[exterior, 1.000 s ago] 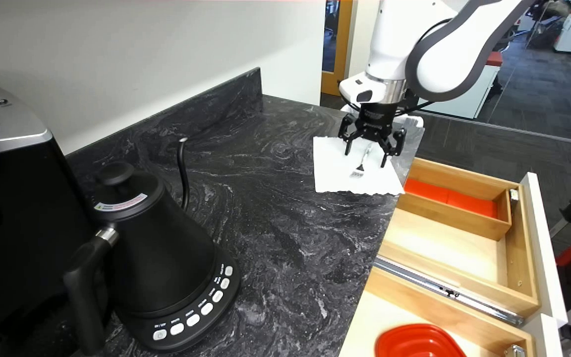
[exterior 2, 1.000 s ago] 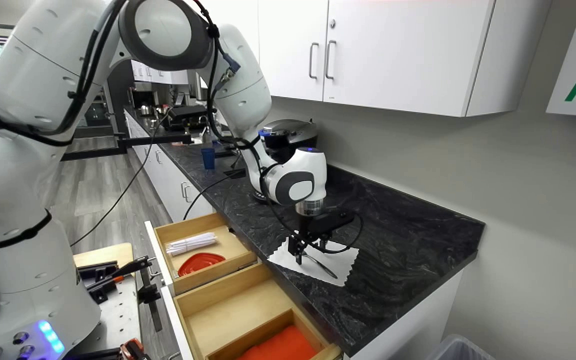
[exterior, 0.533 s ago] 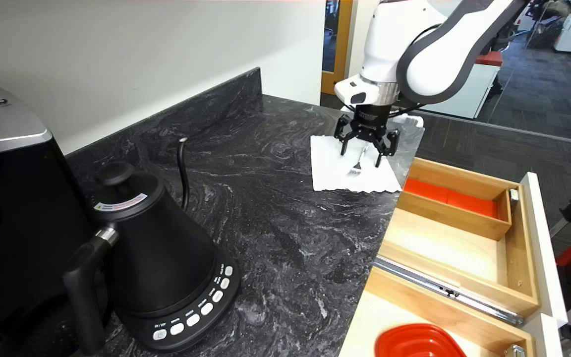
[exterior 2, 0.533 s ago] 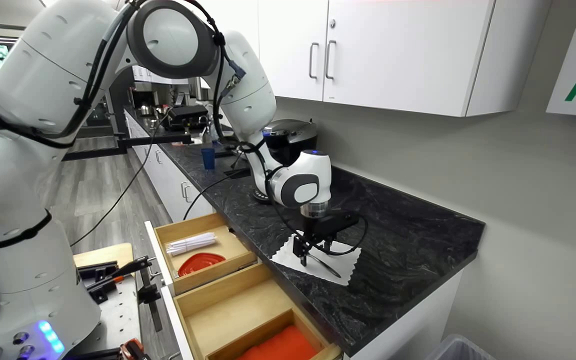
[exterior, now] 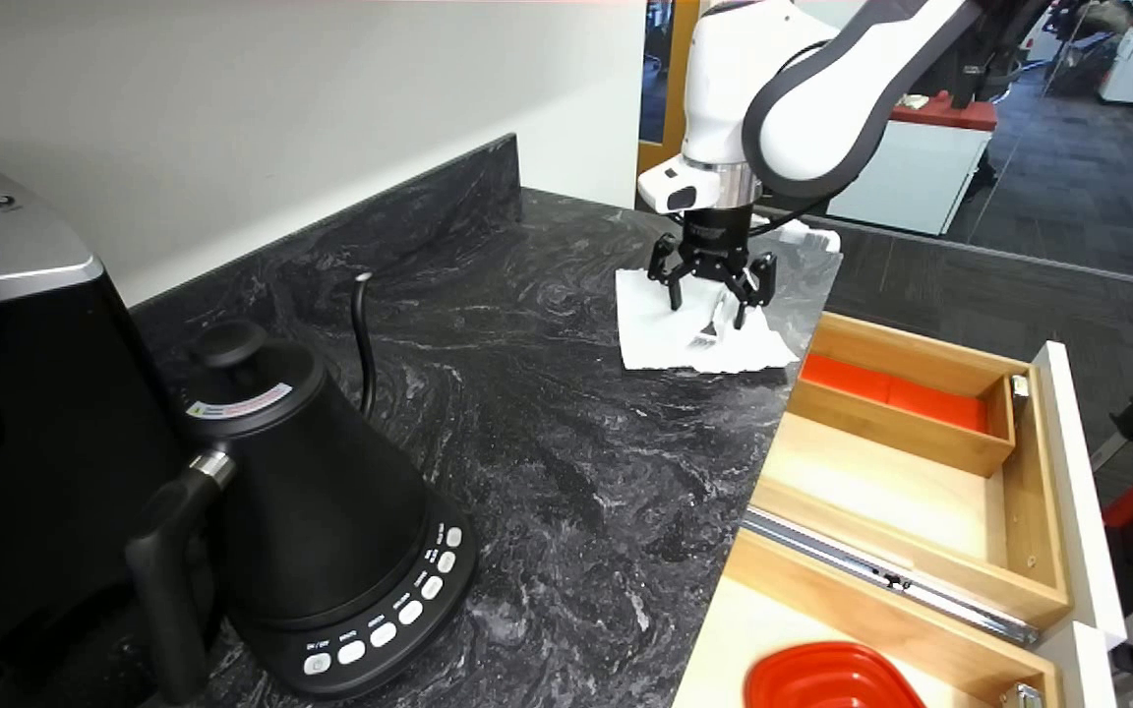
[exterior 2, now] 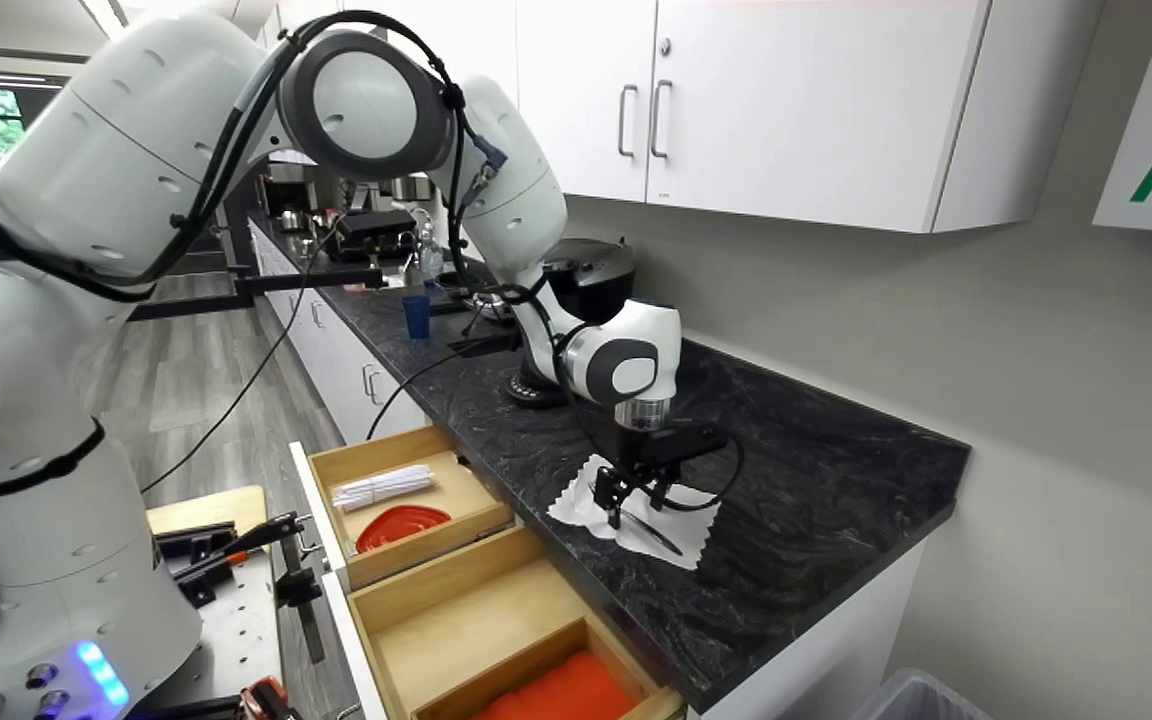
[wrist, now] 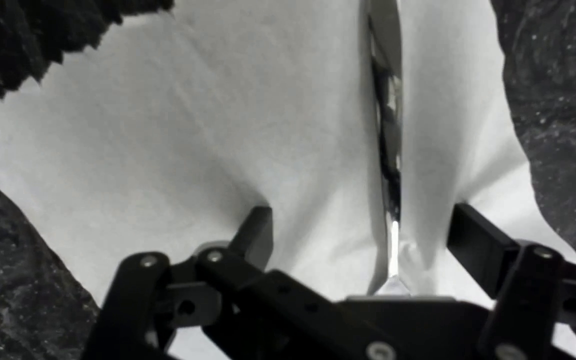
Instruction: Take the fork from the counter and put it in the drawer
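The slim grey metal fork [wrist: 390,150] lies on a white paper napkin [wrist: 168,140] on the dark veined counter [wrist: 558,100]. The fork shows in both exterior views [exterior: 706,336] [exterior 2: 658,535]. My gripper [wrist: 361,220] is open and points down over the fork, one finger on each side, with gaps on both sides of the handle. The fingertips appear to press on the napkin, which is creased around them. The gripper's body hides the fork's lower end in the wrist view. The pale wooden drawer [exterior: 881,482] stands open beside the counter, also in an exterior view [exterior 2: 466,620].
The drawer has an orange-red compartment [exterior: 896,393]. A neighbouring open drawer holds a red dish [exterior 2: 401,525] and a white bundle [exterior 2: 383,487]. A black kettle [exterior: 321,492] stands on the counter. White cupboards [exterior 2: 786,110] hang above the counter.
My gripper has moved over the napkin, away from the drawer side toward the wall, and appears slightly lower. The napkin has shifted a little and become creased. The gripper has begun to close.
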Tool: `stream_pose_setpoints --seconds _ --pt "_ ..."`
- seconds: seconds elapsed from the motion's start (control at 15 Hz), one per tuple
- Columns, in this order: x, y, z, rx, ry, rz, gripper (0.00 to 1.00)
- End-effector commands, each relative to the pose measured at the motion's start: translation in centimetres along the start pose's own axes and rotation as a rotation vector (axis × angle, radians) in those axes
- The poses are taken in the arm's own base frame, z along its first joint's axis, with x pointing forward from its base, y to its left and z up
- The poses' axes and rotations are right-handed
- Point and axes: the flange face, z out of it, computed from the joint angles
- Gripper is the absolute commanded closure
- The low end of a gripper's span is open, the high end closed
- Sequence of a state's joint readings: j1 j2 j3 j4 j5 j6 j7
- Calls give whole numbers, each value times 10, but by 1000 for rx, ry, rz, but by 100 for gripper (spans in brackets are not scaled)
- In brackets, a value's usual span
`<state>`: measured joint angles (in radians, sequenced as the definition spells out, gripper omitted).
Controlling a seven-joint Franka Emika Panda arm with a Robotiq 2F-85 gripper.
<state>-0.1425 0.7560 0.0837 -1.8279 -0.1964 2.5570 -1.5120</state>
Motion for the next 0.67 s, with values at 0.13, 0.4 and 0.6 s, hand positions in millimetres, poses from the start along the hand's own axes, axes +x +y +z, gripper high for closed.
stream_pose_setpoints --seconds 0.13,0.4,0.6 --pt "4 22 12 64 -10 17 53" --pt "3 22 1 47 -9 -3 44" --pt "3 22 0 46 -9 -4 25"
